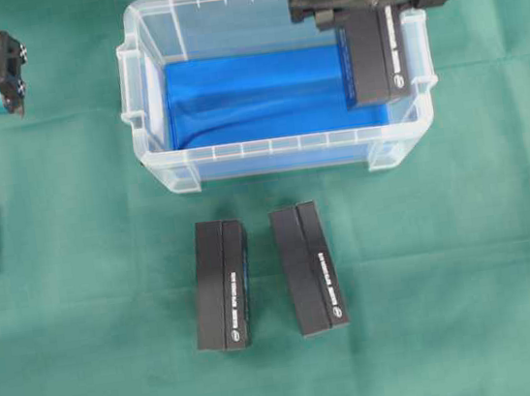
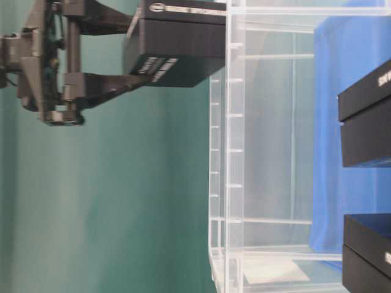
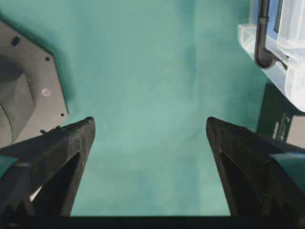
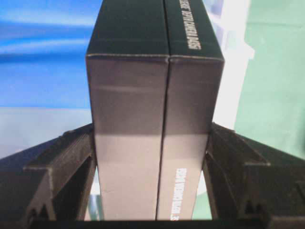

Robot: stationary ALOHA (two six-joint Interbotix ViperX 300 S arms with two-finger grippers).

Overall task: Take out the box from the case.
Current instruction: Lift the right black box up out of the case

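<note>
Black box (image 1: 372, 55) in right gripper (image 4: 151, 167) jaws above case (image 1: 269, 153); left gripper (image 3: 150, 143) agape.

The case (image 1: 283, 152) stands in the upper middle of the overhead view, its walls in the way. Two black boxes (image 1: 222, 284) (image 1: 308, 267) block the tabletop (image 1: 452, 281) just below it. Lower left and lower right are free.

Right end effector (image 4: 151, 157) clamps a box (image 4: 152, 95); left end effector (image 3: 150, 138) spread wide.
</note>
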